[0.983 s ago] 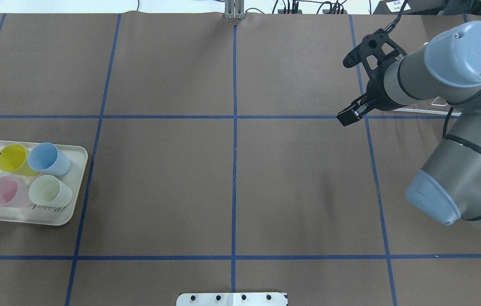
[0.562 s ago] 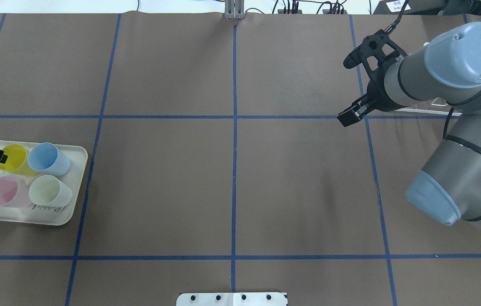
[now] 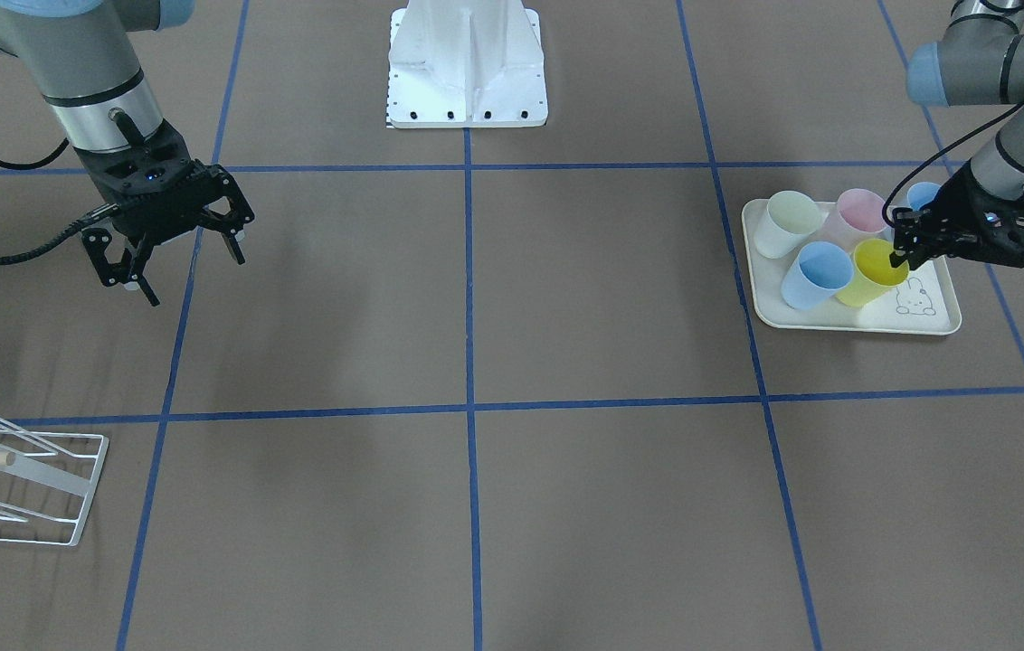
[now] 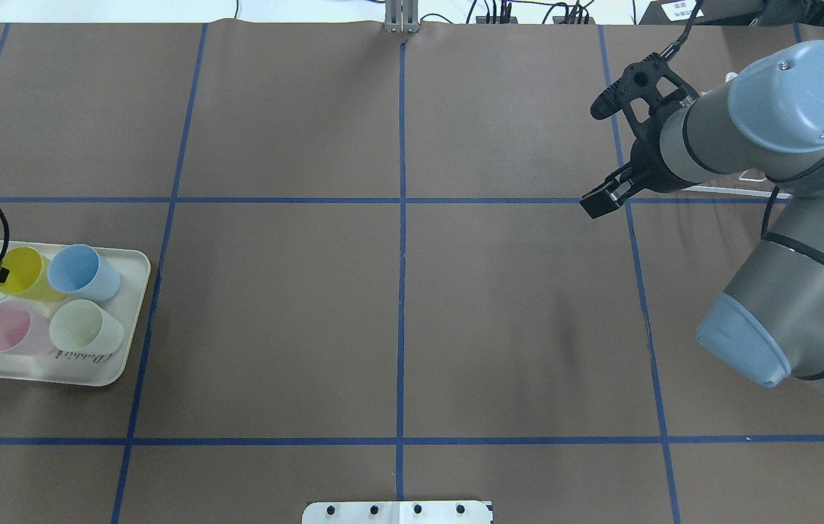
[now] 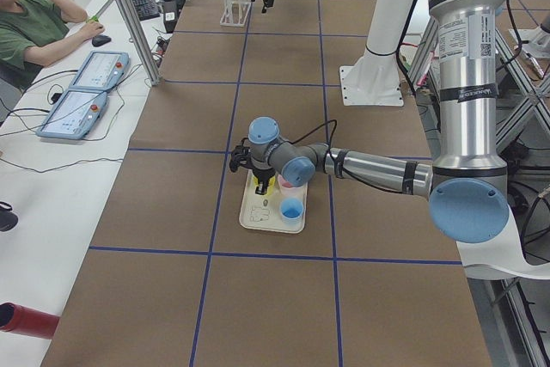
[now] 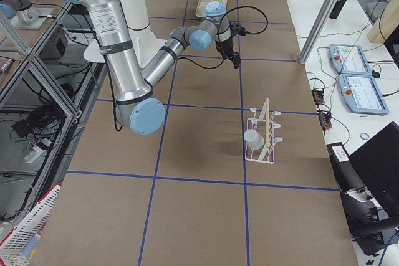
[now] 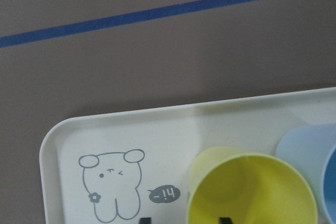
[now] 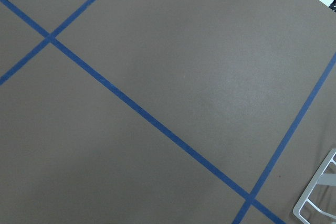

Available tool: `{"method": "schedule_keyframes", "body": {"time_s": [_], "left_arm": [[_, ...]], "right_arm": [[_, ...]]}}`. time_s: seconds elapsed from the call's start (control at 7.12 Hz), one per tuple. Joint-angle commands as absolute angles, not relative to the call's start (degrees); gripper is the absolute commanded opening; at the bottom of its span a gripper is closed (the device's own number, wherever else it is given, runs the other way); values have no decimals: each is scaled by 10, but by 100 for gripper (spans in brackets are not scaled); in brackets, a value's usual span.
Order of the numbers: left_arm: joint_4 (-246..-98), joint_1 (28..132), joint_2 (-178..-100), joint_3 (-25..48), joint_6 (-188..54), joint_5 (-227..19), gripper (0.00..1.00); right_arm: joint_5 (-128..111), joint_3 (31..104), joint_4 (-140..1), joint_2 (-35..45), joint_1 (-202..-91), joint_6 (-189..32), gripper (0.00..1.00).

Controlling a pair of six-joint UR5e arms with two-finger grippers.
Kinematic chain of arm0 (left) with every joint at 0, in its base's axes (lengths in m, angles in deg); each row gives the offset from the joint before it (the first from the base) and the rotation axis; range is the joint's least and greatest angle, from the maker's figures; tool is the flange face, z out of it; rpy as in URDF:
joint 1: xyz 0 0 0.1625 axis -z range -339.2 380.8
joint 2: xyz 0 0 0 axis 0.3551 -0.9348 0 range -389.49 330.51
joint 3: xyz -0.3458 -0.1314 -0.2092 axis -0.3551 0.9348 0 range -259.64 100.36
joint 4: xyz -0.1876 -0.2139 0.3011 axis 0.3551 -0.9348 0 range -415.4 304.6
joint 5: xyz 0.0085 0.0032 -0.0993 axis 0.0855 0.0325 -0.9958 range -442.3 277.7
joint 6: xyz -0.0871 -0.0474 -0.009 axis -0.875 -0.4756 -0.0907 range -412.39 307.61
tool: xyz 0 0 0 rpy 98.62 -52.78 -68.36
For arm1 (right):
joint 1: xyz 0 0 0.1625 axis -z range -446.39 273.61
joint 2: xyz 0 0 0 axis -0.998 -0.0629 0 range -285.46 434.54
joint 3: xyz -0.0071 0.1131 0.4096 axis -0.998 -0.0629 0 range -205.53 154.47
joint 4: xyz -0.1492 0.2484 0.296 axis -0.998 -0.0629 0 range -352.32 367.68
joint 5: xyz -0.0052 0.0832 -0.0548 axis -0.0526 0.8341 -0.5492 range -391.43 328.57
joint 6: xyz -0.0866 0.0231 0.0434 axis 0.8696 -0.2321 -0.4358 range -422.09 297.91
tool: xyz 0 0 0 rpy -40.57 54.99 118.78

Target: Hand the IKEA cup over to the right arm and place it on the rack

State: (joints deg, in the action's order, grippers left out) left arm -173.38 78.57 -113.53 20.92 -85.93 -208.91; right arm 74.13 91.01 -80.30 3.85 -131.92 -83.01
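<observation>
Exterior front-facing: left hand [image 3: 903, 259] is straddling the rim of the yellow cup [image 3: 869, 276], jaws apart (not clamping); right hand [image 3: 195, 278] is hovering, spread wide.

tray [image 3: 939, 318] at left end of table [image 3: 476, 506] | five cups [image 3: 792, 224] on tray, crowded away from rabbit drawing [image 3: 912, 298] | left gripper [image 3: 899, 255] astride wall of drawing-side cup [image 3: 869, 276], one finger in, one out | rack [image 6: 267, 130] far right, racked cup [image 6: 252, 139] on it | right gripper [image 3: 194, 277] above table, robot-side of rack
</observation>
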Motion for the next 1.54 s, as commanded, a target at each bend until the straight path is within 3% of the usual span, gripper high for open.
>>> {"method": "schedule_keyframes", "body": {"time_s": [0.0, 0.84, 1.12, 1.4], "left_arm": [[-1727, 786, -1137, 207, -859, -2099, 0], [-1591, 915, -1215, 232, -854, -2150, 0], [-1472, 927, -1252, 305, -875, -2175, 0], [-1468, 926, -1291, 332, -1008, -2232, 0]], "right_arm": [[741, 911, -803, 41, -1319, -830, 100], [745, 916, -793, 47, -1309, -832, 100], [745, 911, -793, 89, -1307, -832, 100], [745, 905, -794, 135, -1304, -831, 100]]}}
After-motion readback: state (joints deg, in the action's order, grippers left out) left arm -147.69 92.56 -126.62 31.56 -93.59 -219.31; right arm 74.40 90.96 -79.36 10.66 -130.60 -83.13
